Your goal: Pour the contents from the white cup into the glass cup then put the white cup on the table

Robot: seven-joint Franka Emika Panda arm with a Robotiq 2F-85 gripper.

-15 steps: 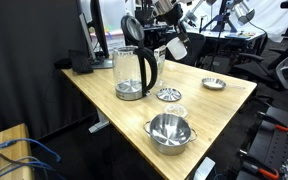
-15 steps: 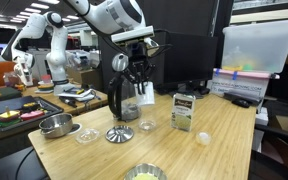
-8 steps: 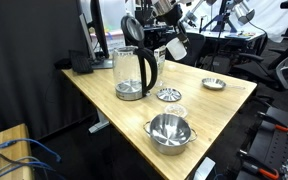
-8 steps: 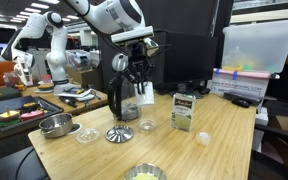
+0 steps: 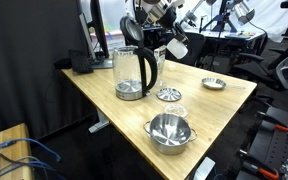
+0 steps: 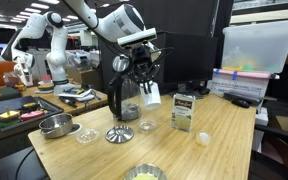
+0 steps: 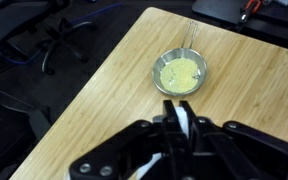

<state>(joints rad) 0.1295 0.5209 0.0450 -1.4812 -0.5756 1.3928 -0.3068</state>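
Above the table (image 6: 224, 140), the white cup (image 6: 152, 95) is held clear of the surface by the gripper (image 6: 146, 84), whose jaws are closed tightly on it. The cup is seen tilted, near the upper part of the glass cup (image 5: 129, 72) on the handle side; it is judged not yet to be over the mouth. For a clean pour, the cup's lip should be brought over the opening before further tilt is applied. Rotation should be made slowly, and contact with the black handle avoided.
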